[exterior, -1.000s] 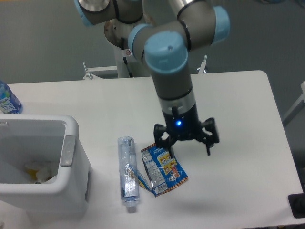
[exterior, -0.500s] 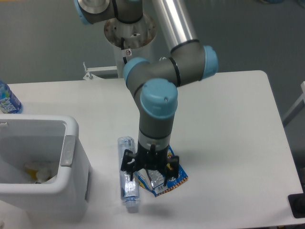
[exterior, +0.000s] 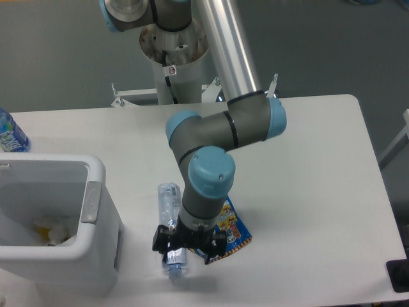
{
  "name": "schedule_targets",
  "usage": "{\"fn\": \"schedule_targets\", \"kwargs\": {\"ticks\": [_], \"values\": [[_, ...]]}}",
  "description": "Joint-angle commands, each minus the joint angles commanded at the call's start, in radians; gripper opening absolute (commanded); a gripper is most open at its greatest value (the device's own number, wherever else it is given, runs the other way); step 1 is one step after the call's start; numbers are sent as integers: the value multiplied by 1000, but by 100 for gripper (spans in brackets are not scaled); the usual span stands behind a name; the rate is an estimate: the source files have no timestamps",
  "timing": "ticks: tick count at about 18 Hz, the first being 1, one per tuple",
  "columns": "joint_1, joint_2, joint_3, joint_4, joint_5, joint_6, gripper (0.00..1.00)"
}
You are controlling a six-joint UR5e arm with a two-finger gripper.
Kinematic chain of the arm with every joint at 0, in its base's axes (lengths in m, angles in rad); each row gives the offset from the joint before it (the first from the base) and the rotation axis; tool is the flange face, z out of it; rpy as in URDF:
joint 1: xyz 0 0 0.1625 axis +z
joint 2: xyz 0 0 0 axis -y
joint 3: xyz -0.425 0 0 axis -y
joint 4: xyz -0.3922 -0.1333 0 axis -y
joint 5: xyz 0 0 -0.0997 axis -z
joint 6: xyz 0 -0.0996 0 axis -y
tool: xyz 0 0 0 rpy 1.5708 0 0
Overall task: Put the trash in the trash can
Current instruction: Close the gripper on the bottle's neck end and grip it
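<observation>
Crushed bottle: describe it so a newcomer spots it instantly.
Start at the white bin on the table's left-front edge. Just right of it, a clear crushed bottle lies lengthwise, its near end under the tool. Unlike the blue printed wrapper on its right, it is transparent; the blue-labelled bottle stands far left.

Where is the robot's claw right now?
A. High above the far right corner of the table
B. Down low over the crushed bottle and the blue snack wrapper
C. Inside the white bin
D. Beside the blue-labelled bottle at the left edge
B: the gripper sits low at the near end of the crushed clear bottle, beside the blue snack wrapper, right of the white bin.
</observation>
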Motion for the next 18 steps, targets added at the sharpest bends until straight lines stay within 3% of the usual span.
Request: {"fn": "schedule_targets", "kwargs": {"ticks": [2, 5, 13, 15, 18], "values": [[-5, -21, 9, 18, 0, -9, 100], [-17, -51, 14, 92, 3, -55, 100], [-35, -88, 14, 101, 55, -83, 100], [-35, -91, 12, 101, 64, -86, 91], [-35, -92, 12, 101, 72, -86, 69]]}}
